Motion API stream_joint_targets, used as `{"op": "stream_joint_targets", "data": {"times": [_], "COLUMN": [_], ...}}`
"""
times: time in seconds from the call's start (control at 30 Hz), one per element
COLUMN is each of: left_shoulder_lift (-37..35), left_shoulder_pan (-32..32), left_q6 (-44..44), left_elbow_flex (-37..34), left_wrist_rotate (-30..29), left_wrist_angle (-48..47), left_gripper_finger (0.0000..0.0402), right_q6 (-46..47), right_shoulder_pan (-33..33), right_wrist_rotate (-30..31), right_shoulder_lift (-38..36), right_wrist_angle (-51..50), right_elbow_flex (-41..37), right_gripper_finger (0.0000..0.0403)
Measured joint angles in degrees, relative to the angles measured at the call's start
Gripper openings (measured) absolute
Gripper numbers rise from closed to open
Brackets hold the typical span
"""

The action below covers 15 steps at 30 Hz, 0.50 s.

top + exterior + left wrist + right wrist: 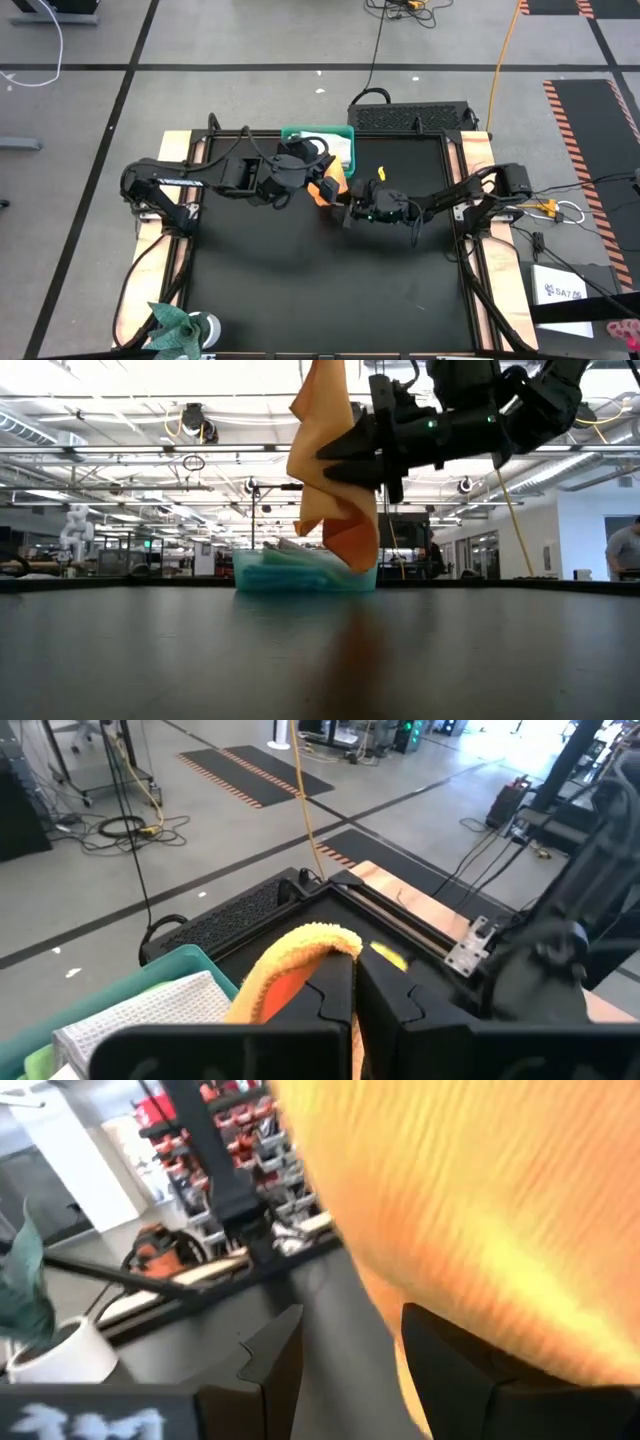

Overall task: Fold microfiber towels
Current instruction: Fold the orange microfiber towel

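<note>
The left claw [318, 186] is closed on the orange-yellow towel [330, 470], pinching its top edge between both fingers [330, 1005], so the cloth bunches up over the fingertips in the left wrist view. The claw hangs above the far middle of the black bench [300, 290], and the towel droops below it in loose folds, its lower end clear of the bench surface in the low view.

The right claw [352, 212] sits just beside the left claw, on its right, and level with the hanging cloth. Its two fingers [275, 1355] stand apart, open, with the towel right in front of them and against one finger; it is not clamped on the cloth.

Just behind the left claw, at the far edge of the bench, stands the teal bin [345, 133]. In it lies a light grey towel [150, 1015] beside a lime green towel [35, 1060], seen past the left claw's fingers.

On the bench's near left corner, well apart from both claws, a small plant in a white pot [185, 328] stands.
</note>
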Motion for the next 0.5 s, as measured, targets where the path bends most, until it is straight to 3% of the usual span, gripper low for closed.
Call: {"op": "stream_joint_targets", "data": {"times": [0.2,0.5], "left_shoulder_lift": [0.0,0.0], "left_shoulder_pan": [0.21,1.58], "left_q6": [0.92,2.37], "left_elbow_flex": [0.0,0.0], "left_wrist_rotate": [0.01,-0.9], "left_wrist_angle": [-0.04,0.24], "left_gripper_finger": [0.0005,0.0005], "right_q6": [-1.39,-1.64], "right_shoulder_pan": [-1.05,3.12], "right_wrist_rotate": [-1.16,-2.96], "right_shoulder_lift": [-7.68,-19.07], "right_wrist_angle": [-4.59,-13.43], "right_elbow_flex": [0.02,0.04], "right_gripper_finger": [0.016,0.016]}}
